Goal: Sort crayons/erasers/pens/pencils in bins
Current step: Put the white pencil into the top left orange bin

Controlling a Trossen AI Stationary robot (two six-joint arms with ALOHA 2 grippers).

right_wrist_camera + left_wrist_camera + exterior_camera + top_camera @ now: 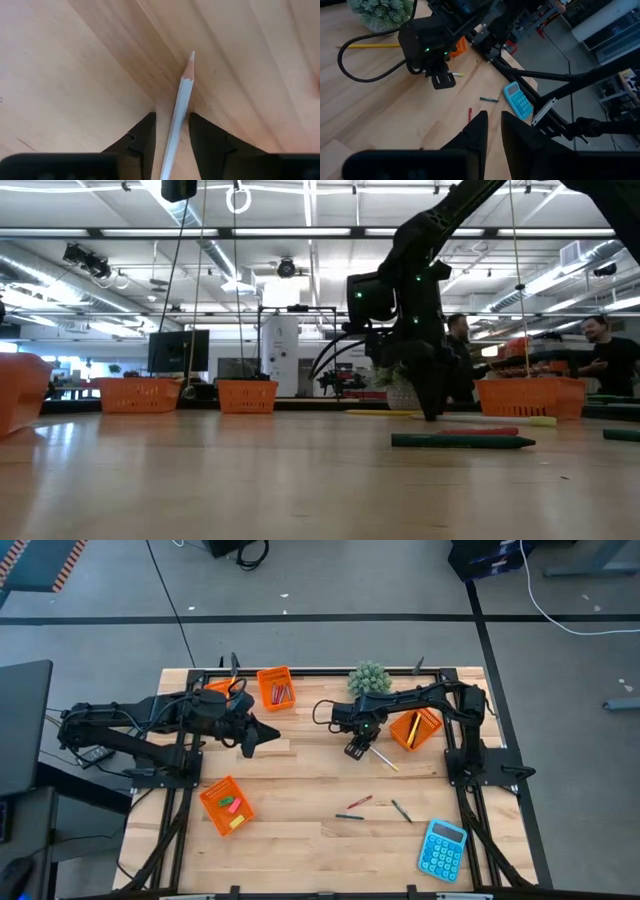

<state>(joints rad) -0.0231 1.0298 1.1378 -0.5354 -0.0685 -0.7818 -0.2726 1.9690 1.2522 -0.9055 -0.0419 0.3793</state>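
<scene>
A whitish pencil point(180, 100) lies flat on the wood table point(300, 830), its sharpened tip pointing away from the wrist camera. My right gripper point(171, 117) points straight down over it, open, one finger on each side of the shaft. In the high view that gripper point(357, 749) stands left of the orange bin holding pencils point(415, 728). My left gripper point(493, 131) hangs raised over the table's left half point(265, 733), with a narrow gap and nothing in it. A bin with red crayons point(276, 687) stands at the back and a bin with erasers point(226, 805) at the front left. My right gripper comes from above with its fingers across the pencil's shaft point(176, 127), behind the sharpened cone. One finger point(200, 132) stands right against the shaft and the other point(145, 132) shows a small gap. I cannot tell whether it touches. The pencil lies on the table.
Loose sticks lie right of centre toward the front: a red crayon point(360, 801) and two dark ones point(349, 815) point(401, 810). A blue calculator point(442, 848) sits at the front right, a small plant point(370, 678) at the back, with a yellow pencil point(370, 45) beside it.
</scene>
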